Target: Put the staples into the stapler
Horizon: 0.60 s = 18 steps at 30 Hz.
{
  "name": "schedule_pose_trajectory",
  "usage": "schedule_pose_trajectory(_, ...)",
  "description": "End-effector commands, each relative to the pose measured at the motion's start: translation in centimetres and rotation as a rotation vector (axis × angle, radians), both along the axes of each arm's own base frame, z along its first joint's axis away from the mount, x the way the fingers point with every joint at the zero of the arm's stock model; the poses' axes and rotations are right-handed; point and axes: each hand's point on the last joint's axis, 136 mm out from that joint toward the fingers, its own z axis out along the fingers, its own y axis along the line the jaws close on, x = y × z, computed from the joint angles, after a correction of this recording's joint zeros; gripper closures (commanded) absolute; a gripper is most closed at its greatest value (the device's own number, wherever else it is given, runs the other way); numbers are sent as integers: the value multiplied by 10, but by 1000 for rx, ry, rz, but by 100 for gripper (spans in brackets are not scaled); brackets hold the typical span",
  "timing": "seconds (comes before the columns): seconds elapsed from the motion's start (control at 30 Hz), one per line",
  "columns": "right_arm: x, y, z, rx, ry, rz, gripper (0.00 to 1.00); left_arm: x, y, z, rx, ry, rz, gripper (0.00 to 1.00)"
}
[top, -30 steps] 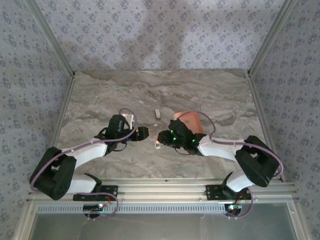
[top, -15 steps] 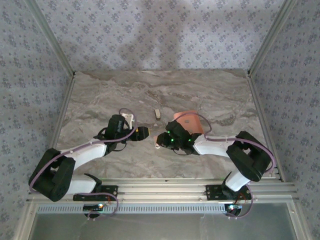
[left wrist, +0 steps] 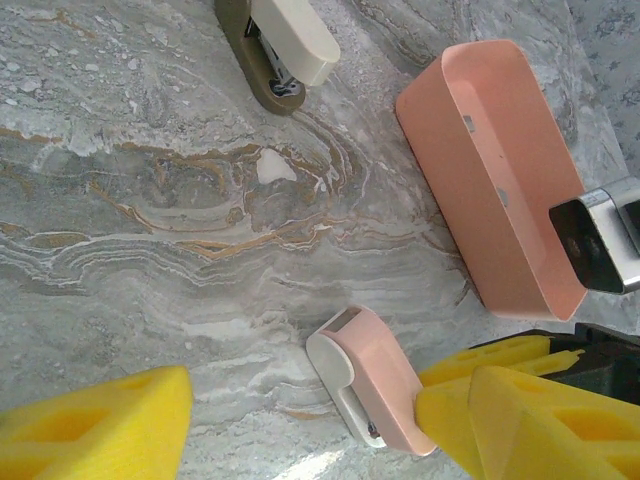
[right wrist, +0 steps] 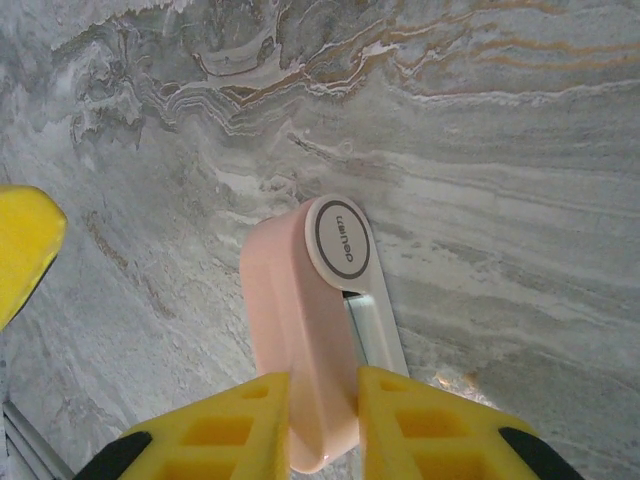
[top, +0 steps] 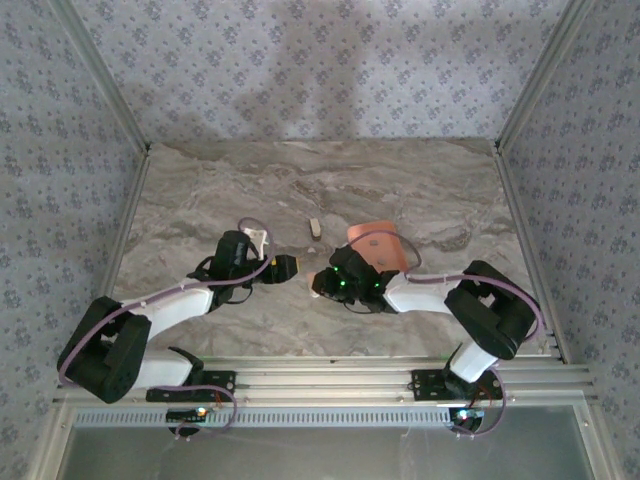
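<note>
The stapler (right wrist: pixel 305 330), pale pink with a white side, lies on the marble table (top: pixel 200 200). My right gripper (right wrist: pixel 322 420) is shut on its near end, a yellow finger pressed to each side. In the top view the right gripper (top: pixel 320 283) faces my left gripper (top: pixel 286 266). The left gripper (left wrist: pixel 310 440) stands open, and the stapler (left wrist: pixel 368 390) sits low between its fingers without touching either. A second stapler appears as a small brown-and-cream block with grey metal at one end. It lies apart on the table, beyond both grippers.
A salmon-orange rectangular tray (top: pixel 385 245) stands just behind the right gripper, its long wall (left wrist: pixel 500 170) close to the stapler. Metal frame posts (top: pixel 130 210) line the table's sides, and a rail (top: pixel 330 375) runs along the near edge.
My right gripper has closed its fingers onto the stapler, and the right arm has edged left with its elbow drawing in. The left arm has held still.
</note>
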Motion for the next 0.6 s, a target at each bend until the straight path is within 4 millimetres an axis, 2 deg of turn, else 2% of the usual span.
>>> schedule_pose_trajectory(0.0,-39,-44,-65,-219,184,-17,78,2,4,6,5,-33,4,27)
schedule_pose_trajectory(0.13,-27,-32,-43,-197,112,19,74,2,4,7,4,-34,4,26)
schedule_pose_trajectory(0.37,-2,-17,15,-290,-51,76,57,4,8,13,13,-50,28,26)
schedule_pose_trajectory(0.47,1,-11,27,-321,-84,99,55,5,12,15,23,-54,50,25)
schedule_pose_trajectory(0.57,0,-10,29,-396,-89,120,54,7,23,13,58,-40,107,23)
